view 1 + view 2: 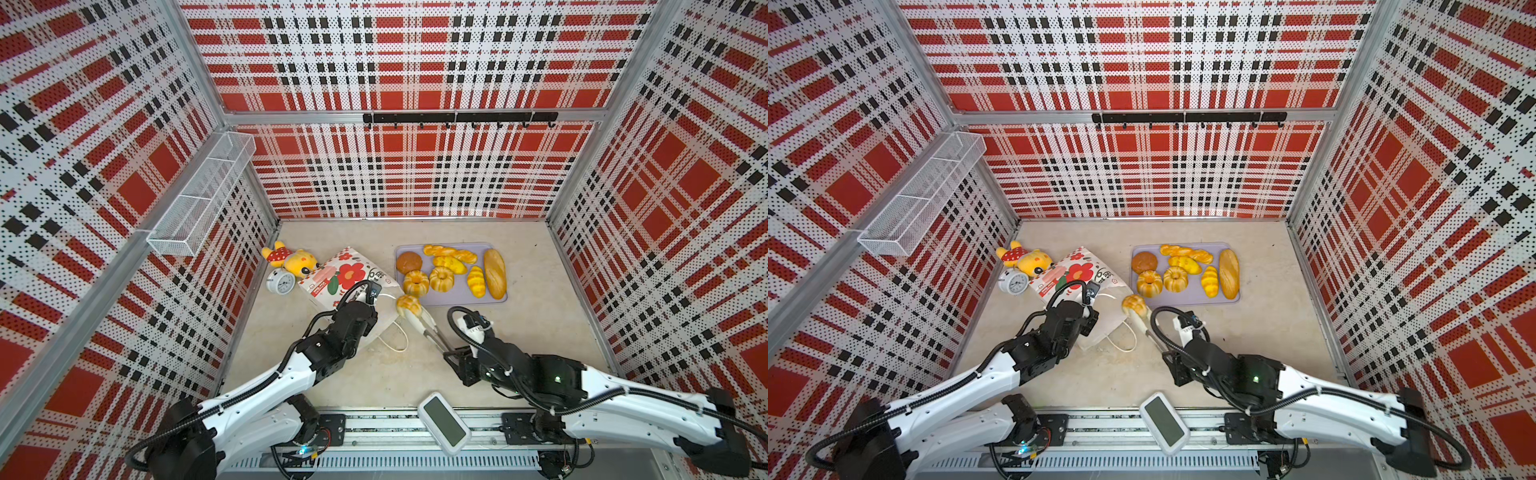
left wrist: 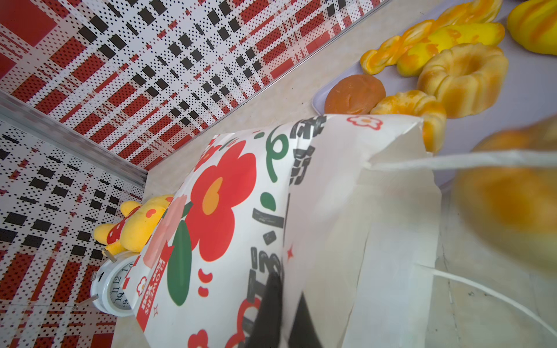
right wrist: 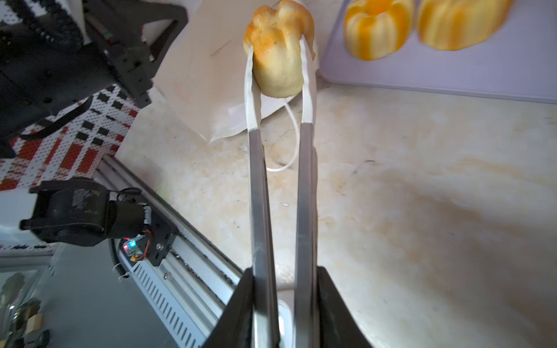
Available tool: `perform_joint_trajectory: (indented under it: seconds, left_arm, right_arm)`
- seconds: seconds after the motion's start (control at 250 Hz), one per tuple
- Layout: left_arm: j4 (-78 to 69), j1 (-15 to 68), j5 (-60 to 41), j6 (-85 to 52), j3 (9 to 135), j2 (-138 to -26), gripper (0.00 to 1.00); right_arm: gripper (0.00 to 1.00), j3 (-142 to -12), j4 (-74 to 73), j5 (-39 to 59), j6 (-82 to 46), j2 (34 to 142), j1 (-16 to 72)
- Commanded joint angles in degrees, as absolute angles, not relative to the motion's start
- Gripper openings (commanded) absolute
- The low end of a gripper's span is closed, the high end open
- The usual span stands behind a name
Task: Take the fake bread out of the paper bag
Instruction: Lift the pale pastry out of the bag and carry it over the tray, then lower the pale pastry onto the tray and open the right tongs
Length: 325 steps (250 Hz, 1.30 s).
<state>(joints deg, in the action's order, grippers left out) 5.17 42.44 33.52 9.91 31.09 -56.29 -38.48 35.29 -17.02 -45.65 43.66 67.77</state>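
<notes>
Right wrist view: right gripper (image 3: 283, 289) narrowed on tongs (image 3: 259, 195), whose tips pinch a small roll (image 3: 278, 51) just outside the paper bag (image 2: 346, 211); left gripper (image 2: 283, 313), clamped on the bag, likely steadies it; other fake bread (image 1: 441, 278) lies on the tray (image 1: 457, 298)

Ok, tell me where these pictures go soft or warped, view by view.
Left wrist view: the small roll and the cord handle near the lens are out of focus, the paper bag print is crisp. Right wrist view: the roll in the tongs is sharp; the ring cakes and the table are smeared. Both top views: sharp, but the plaid walls stretch toward the corners.
</notes>
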Motion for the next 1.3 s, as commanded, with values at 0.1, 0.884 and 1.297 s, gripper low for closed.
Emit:
perform_joint_trajectory:
  seconds: [0.1, 0.884, 1.297]
  left_arm:
    - [4.98, 42.10, 33.49, 8.09, 32.08, -55.16, 0.00]
    - [5.18, 42.32, 33.66, 8.50, 31.84, -53.79, 0.00]
    - [5.19, 42.51, 33.93, 8.87, 31.73, -53.79, 0.00]
  right_arm:
    - [0.00, -43.59, 50.53, -18.46, -45.58, 39.47, 52.61]
    - [0.00, -43.07, 39.54, -8.96, -41.10, 54.42, 40.54]
    - [0.00, -41.92, 33.93, -7.50, -38.29, 60.02, 36.78]
